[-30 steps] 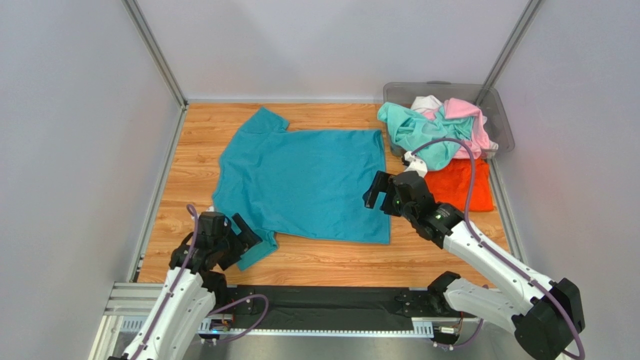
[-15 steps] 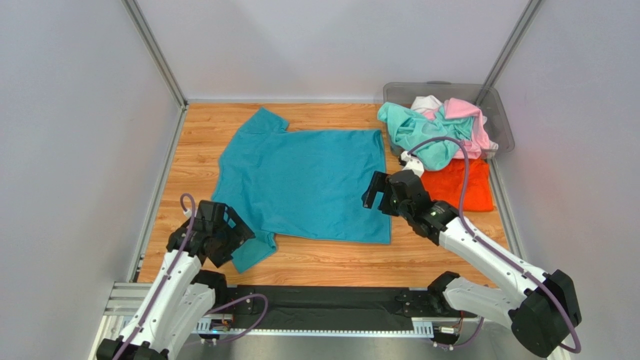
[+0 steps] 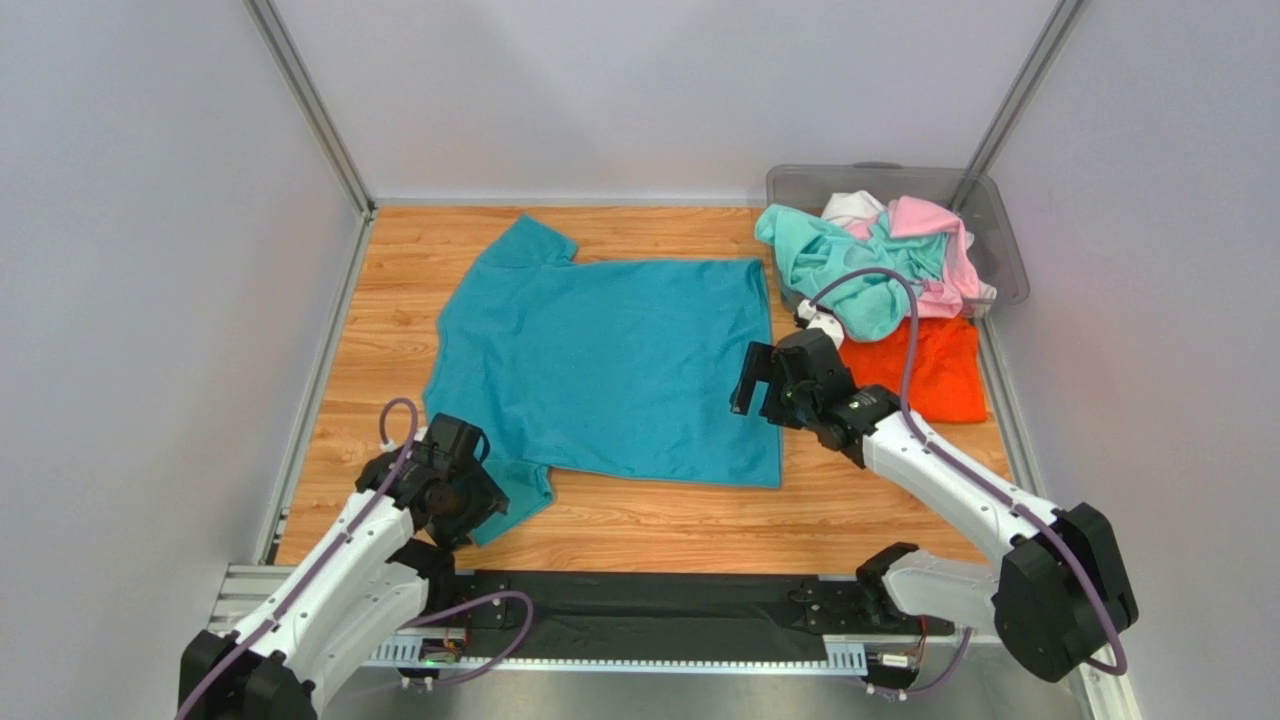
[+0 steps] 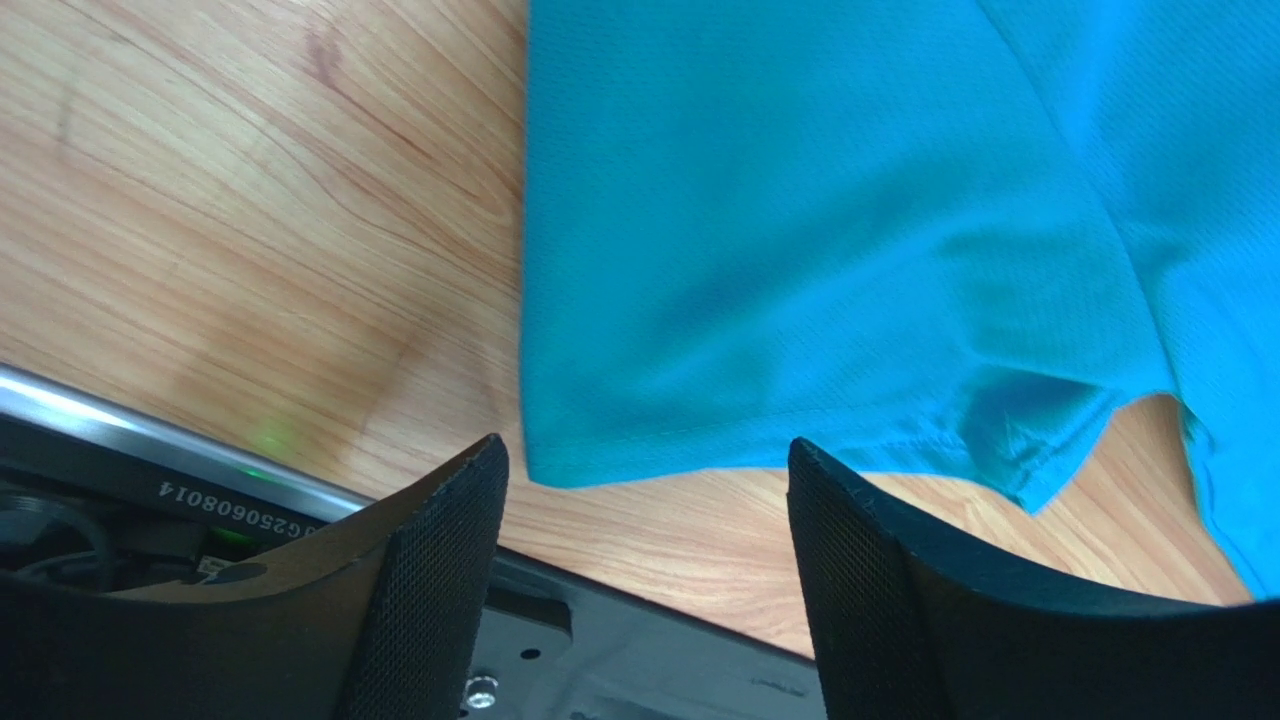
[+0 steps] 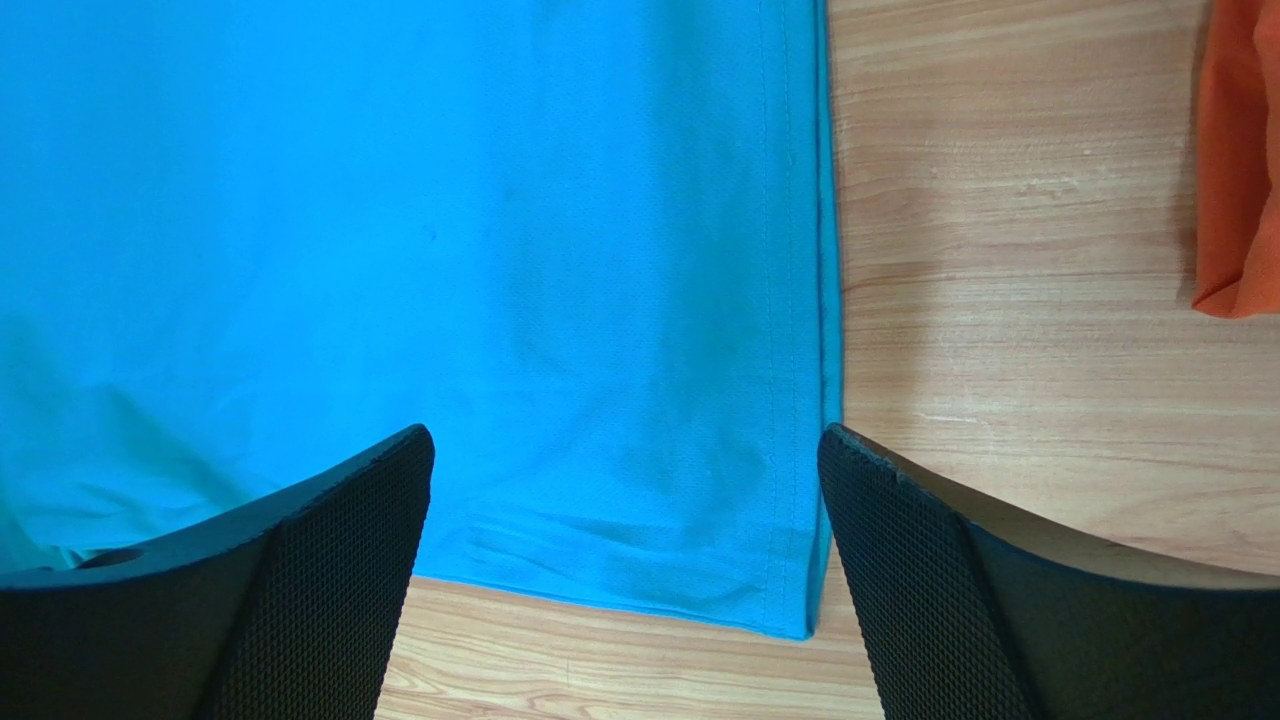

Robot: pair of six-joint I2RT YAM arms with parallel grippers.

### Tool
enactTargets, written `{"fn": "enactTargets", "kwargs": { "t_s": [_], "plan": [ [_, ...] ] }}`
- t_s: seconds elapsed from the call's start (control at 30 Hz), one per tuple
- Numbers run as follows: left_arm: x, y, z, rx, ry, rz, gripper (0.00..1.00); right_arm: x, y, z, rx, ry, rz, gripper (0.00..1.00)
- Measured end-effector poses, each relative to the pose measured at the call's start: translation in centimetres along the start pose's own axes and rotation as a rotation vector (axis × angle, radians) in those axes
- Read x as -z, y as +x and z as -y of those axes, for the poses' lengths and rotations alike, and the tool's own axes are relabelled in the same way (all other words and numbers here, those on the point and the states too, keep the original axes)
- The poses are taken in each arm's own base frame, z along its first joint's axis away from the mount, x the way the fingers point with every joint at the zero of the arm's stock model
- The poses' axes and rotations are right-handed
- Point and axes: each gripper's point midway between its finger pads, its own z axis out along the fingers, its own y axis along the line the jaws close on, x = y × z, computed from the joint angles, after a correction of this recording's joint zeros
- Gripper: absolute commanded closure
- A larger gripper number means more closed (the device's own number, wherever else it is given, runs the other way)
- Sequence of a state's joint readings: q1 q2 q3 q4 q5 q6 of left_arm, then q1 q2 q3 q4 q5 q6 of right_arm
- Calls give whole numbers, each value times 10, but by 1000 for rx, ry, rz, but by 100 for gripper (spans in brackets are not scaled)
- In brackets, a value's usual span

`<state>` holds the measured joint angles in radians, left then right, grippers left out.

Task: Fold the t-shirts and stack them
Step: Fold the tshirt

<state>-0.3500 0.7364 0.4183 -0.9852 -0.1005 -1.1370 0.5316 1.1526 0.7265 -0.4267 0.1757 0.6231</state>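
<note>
The teal-blue t-shirt (image 3: pixel 609 368) lies spread flat on the wooden table, neck to the left, hem to the right. My left gripper (image 3: pixel 478 483) is open just above its near sleeve (image 4: pixel 781 255), whose edge lies between the fingertips (image 4: pixel 451 525). My right gripper (image 3: pixel 759 378) is open above the hem's near right corner (image 5: pixel 751 555). The orange t-shirt (image 3: pixel 917 368) lies on the table to the right. Mint-green (image 3: pixel 842 270), pink (image 3: pixel 939 240) and white (image 3: pixel 852 206) t-shirts are heaped in the grey bin (image 3: pixel 999 225).
The bin stands at the back right corner. A black rail (image 3: pixel 631 608) runs along the table's near edge and shows in the left wrist view (image 4: pixel 601 660). Metal frame posts and grey walls close in the table on three sides.
My left gripper has moved down and inward, closer to the near sleeve. My right gripper has moved slightly down above the hem. The shirt has not moved.
</note>
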Motion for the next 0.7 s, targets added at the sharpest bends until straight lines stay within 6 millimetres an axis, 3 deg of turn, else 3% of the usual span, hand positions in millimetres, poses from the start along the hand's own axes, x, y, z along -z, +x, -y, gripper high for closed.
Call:
{"fn": "enactTargets", "kwargs": {
  "t_s": [0.1,0.7],
  "plan": [
    [-4,0,-6,-5,-47,-4,39,-2,1,2,-3,1,-12,0],
    [-10,-9,-14,-55,-187,-5,45,8,-28,19,-75,1,63,0]
  ]
}}
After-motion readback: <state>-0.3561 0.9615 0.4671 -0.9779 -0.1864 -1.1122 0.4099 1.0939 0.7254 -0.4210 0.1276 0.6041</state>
